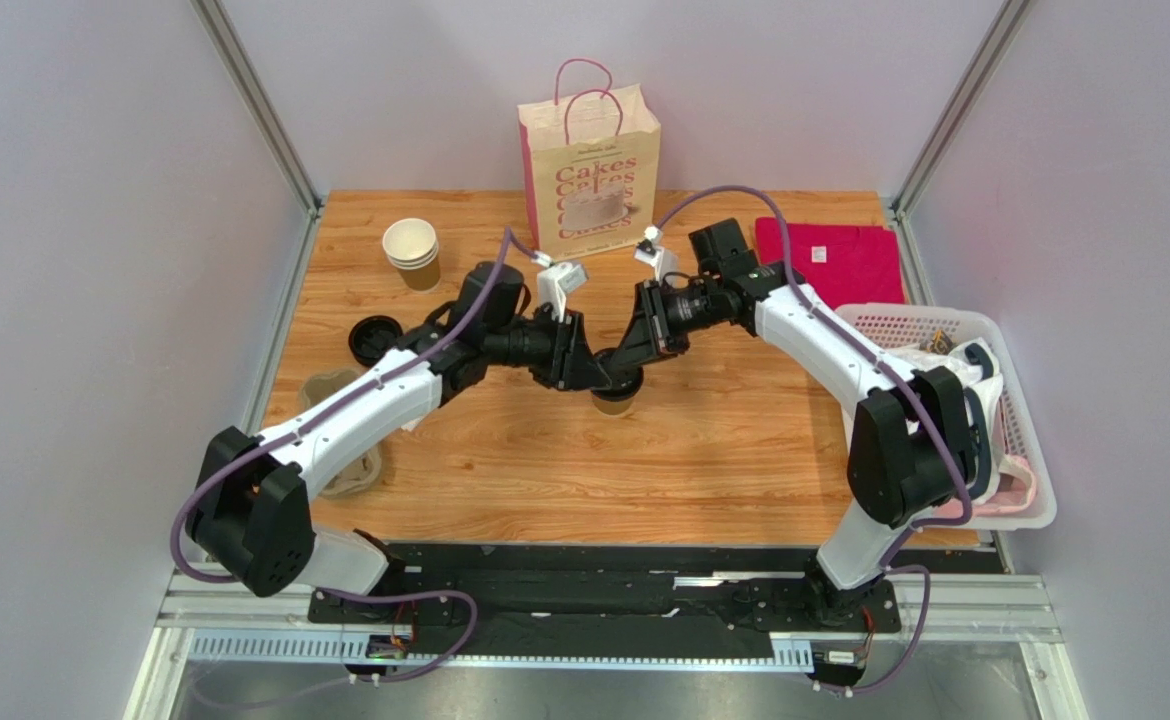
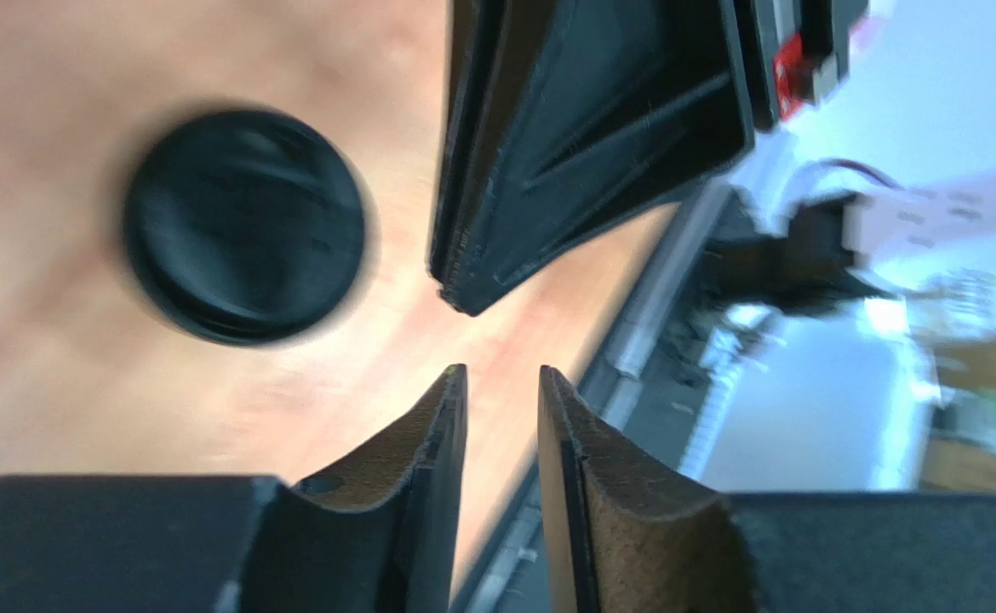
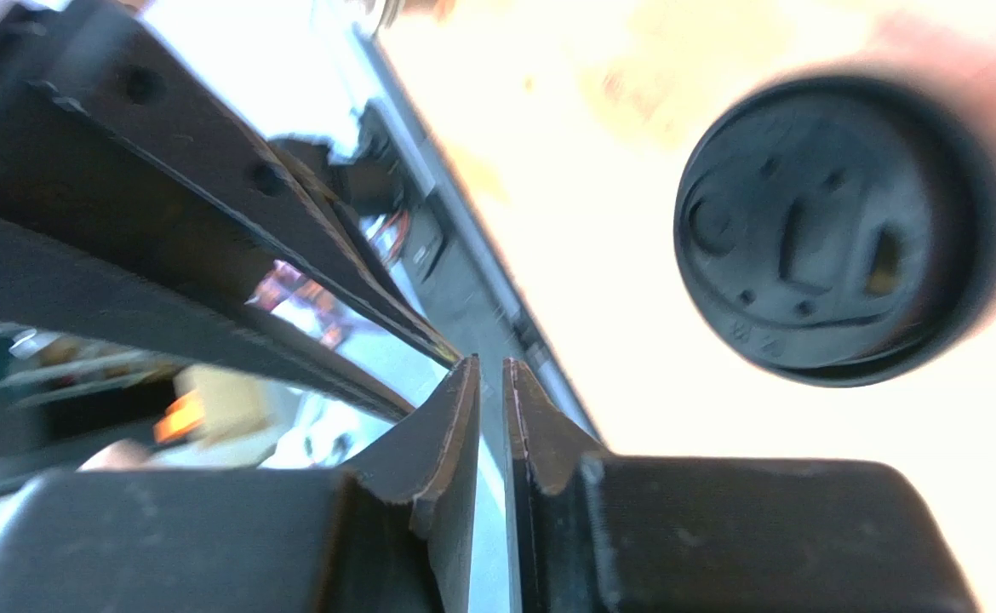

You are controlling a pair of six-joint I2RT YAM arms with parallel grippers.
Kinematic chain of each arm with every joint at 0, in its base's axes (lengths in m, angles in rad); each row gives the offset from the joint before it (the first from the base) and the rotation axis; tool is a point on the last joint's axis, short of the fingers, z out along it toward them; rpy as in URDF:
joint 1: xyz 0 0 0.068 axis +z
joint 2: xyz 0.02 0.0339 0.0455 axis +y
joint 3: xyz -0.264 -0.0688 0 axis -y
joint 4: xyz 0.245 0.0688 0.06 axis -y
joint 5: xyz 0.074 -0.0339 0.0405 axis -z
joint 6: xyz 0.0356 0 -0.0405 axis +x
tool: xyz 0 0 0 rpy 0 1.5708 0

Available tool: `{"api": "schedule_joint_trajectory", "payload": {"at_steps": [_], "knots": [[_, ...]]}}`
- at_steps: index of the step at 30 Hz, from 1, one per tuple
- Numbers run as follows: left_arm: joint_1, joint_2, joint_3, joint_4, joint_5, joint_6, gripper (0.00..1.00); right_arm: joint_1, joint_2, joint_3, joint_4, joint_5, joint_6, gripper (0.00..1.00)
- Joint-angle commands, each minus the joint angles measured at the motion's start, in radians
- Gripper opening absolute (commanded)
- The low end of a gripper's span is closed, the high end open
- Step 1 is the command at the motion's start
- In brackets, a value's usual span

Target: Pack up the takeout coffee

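Note:
The takeout coffee (image 1: 617, 399), a brown paper cup with a black lid, stands at the table's middle, mostly hidden under both gripper tips. My left gripper (image 1: 585, 374) and right gripper (image 1: 624, 360) meet just above it. In the left wrist view the lid (image 2: 245, 226) lies left of my left gripper (image 2: 503, 373), whose fingers are nearly together with nothing between them. The right gripper's finger (image 2: 580, 141) hangs opposite. In the right wrist view the lid (image 3: 838, 230) is up and to the right of my right gripper (image 3: 490, 364), which is shut and empty.
The cream paper bag (image 1: 591, 158) with pink handles stands at the back centre. A stack of paper cups (image 1: 411, 249) and spare black lids (image 1: 375, 338) are at back left. The grey pulp carrier (image 1: 348, 458) lies under the left arm. A pink cloth (image 1: 832, 258) and a white basket (image 1: 997, 435) are on the right.

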Motion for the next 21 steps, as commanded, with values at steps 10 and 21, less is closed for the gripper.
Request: {"api": "schedule_joint_trajectory", "payload": {"at_steps": [10,21], "knots": [[-0.171,0.109,0.306,-0.389,-0.491,0.372,0.34,0.004,0.112,0.042,0.088,0.251,0.070,0.11],[-0.228,0.226,0.323,-0.309,-0.566,0.405,0.23,0.004,0.173,0.028,0.083,0.256,0.079,0.07]]}}
